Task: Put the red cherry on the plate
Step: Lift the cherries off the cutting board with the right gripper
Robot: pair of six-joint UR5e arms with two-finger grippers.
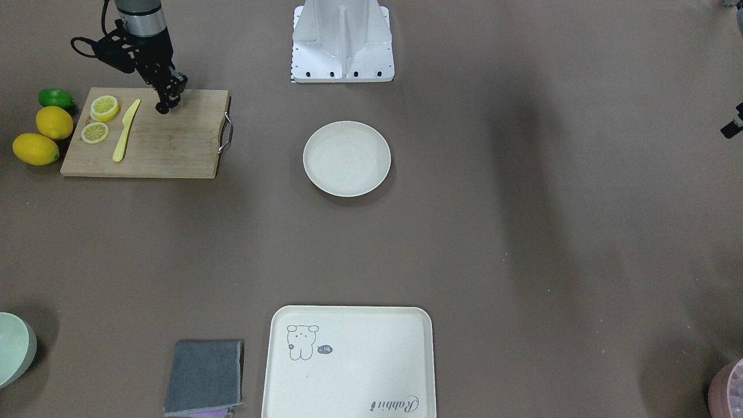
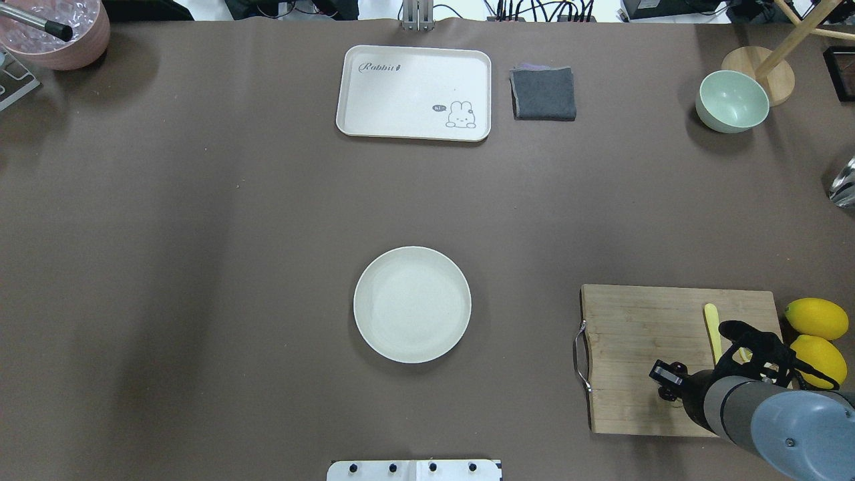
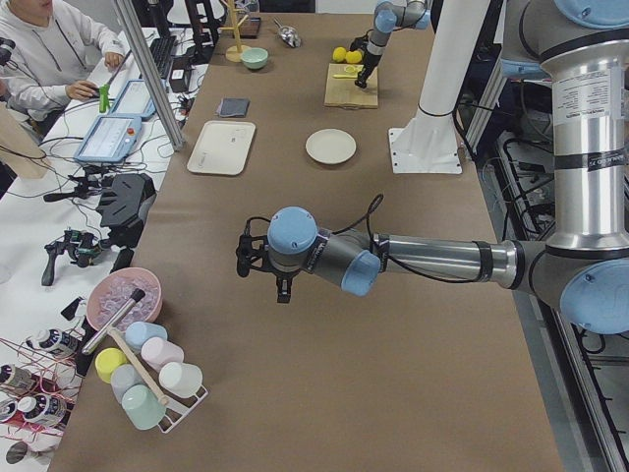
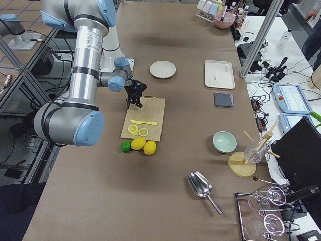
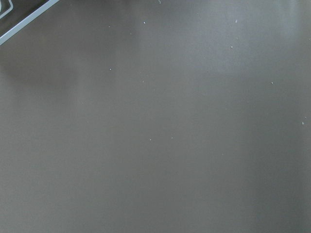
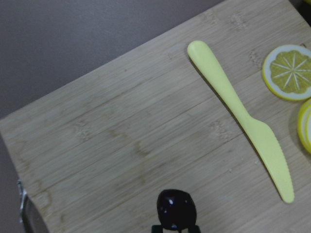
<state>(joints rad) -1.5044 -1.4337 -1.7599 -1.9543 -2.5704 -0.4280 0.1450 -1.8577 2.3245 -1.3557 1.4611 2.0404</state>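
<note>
Near yellow knife (image 6: 243, 121), red cherry (image 6: 176, 208), glossy, near-black, round, white-flecked.

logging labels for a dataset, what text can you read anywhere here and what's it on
"Rabbit": script print on the rectangular cream tray, in one corner.
"hi~", probably: speech bubble beside the tray's animal drawing; too small to be sure.
Tablet screens in the side views: too small to read.
</note>
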